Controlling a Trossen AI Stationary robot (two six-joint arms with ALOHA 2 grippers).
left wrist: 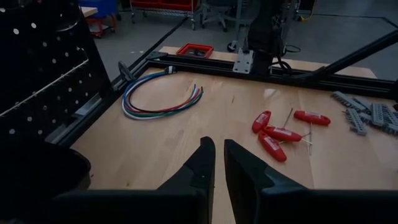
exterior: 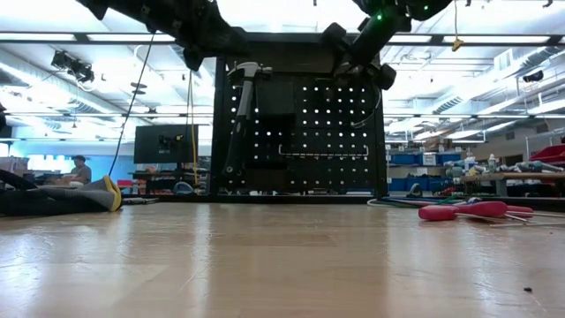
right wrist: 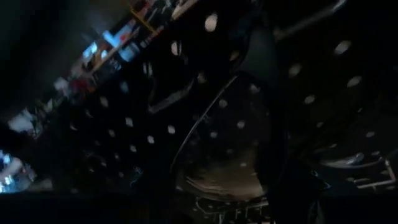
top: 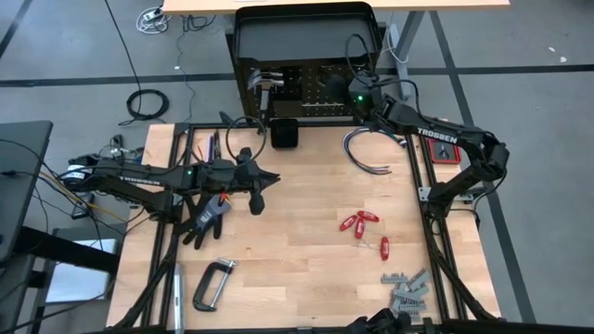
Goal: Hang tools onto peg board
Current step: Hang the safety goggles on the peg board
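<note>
Two arms were at work over the table, and the biggest thing to reckon with was the peg board, standing upright right in front of the right gripper, which was pressed up near its top edge. Whether that gripper held a tool or stood open could not be told, as its own camera gave mostly a dark board with pale holes and a thin curved outline. To do this step well, it would need to line the tool's hook or loop squarely with a peg, ease in level, and let go only once the weight had settled.

One hammer already hung on the board, well off to the side of the right gripper, so that spot needed no further care.

A clamp lay flat on the table, behind and below the left gripper, whose fingers were drawn nearly together on nothing. A black glove lay close under that arm.

Several red drivers lay ahead of the left fingers and a little to one side, with loose cables farther ahead toward the board. Those drivers looked the likeliest next pick. The fingers would have to open first, then come down across a single handle so its neighbours were not dragged.
</note>
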